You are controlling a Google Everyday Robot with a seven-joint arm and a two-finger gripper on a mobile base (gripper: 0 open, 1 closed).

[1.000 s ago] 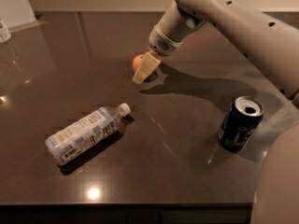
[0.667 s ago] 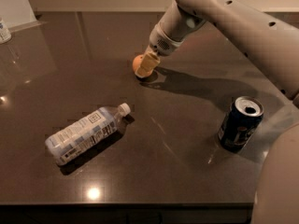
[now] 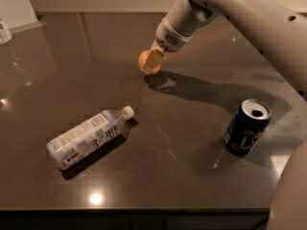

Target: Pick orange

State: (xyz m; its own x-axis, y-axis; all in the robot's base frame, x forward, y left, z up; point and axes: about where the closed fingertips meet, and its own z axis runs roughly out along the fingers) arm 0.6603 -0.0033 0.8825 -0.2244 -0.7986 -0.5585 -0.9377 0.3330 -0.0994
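Note:
The orange is a small round fruit held just above the dark tabletop, at the middle of the far half. My gripper comes down from the upper right on the pale arm and sits right at the orange. Its tan tip covers the fruit's right side. Only the orange's left and lower edges show. The orange looks slightly off the table surface, with the arm's shadow just right of it.
A clear plastic water bottle lies on its side at the front left. An open dark blue soda can stands at the right. A white container stands at the far left edge. The table's front edge runs along the bottom.
The gripper has shifted slightly up, still at the orange, and still hides part of the fruit. The bottle and can have not moved.

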